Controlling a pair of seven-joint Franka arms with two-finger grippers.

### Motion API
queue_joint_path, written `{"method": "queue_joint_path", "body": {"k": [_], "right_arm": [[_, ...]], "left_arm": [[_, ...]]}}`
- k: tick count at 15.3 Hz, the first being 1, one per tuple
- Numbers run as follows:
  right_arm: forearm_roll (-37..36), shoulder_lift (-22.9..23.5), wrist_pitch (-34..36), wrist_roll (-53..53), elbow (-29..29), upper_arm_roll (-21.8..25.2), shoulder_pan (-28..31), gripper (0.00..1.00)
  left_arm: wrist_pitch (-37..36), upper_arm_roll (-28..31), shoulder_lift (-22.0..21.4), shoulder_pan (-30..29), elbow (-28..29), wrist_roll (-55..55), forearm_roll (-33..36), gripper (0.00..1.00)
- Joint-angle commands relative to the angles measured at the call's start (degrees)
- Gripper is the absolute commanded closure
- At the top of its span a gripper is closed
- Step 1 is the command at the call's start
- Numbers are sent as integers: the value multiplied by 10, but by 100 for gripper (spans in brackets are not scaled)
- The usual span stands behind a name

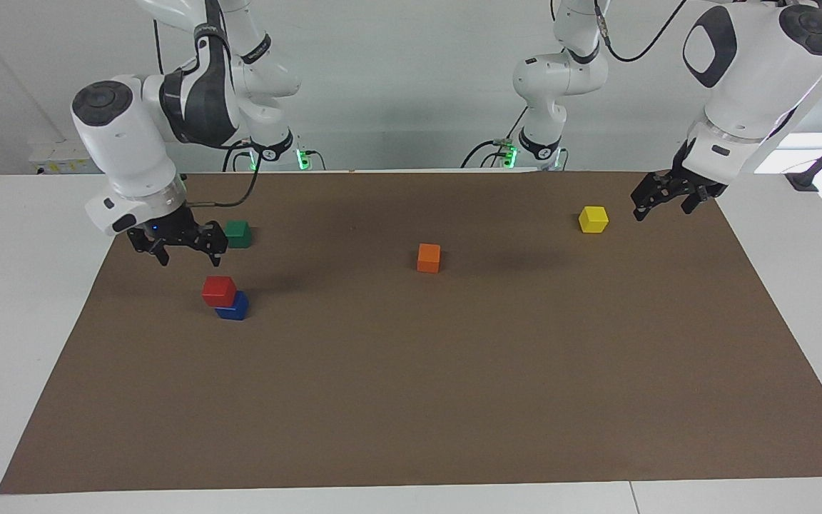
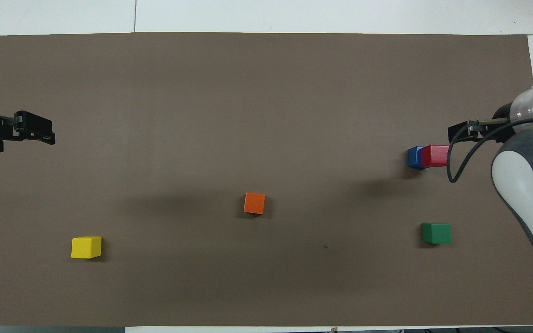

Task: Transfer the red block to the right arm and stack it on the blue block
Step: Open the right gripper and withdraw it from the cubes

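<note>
The red block [image 1: 218,290] sits on top of the blue block [image 1: 234,308], a little askew, toward the right arm's end of the brown mat. The stack also shows in the overhead view, with the red block [image 2: 435,156] over the blue block [image 2: 414,157]. My right gripper [image 1: 191,255], with its blue light, is open and empty. It hangs above the mat beside the stack, apart from it, and shows in the overhead view [image 2: 457,131]. My left gripper [image 1: 663,213] is open and empty, raised over the mat's edge at the left arm's end [image 2: 46,134].
A green block [image 1: 238,233] lies nearer to the robots than the stack, close to the right gripper. An orange block [image 1: 428,258] lies mid-mat. A yellow block [image 1: 593,219] lies near the left gripper. The brown mat [image 1: 454,400] covers the white table.
</note>
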State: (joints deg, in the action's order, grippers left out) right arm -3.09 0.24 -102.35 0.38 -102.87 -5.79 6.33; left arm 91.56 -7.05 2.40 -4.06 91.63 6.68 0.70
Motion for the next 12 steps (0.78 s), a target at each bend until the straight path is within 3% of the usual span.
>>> {"method": "queue_joint_path", "body": {"k": [1, 4, 7, 12], "right_arm": [[14, -8, 112, -38, 64, -2, 10, 0], [17, -35, 151, -64, 72, 22, -4, 0], [23, -37, 194, -64, 92, 116, -93, 0], [21, -24, 196, -64, 87, 115, -88, 0]], "left_arm": [[-15, 3, 3, 3, -11, -4, -8, 0], [-37, 2, -3, 3, -11, -5, -8, 0], [-52, 1, -11, 2, -10, -9, -8, 0], [-47, -1, -23, 2, -6, -9, -8, 0]]}}
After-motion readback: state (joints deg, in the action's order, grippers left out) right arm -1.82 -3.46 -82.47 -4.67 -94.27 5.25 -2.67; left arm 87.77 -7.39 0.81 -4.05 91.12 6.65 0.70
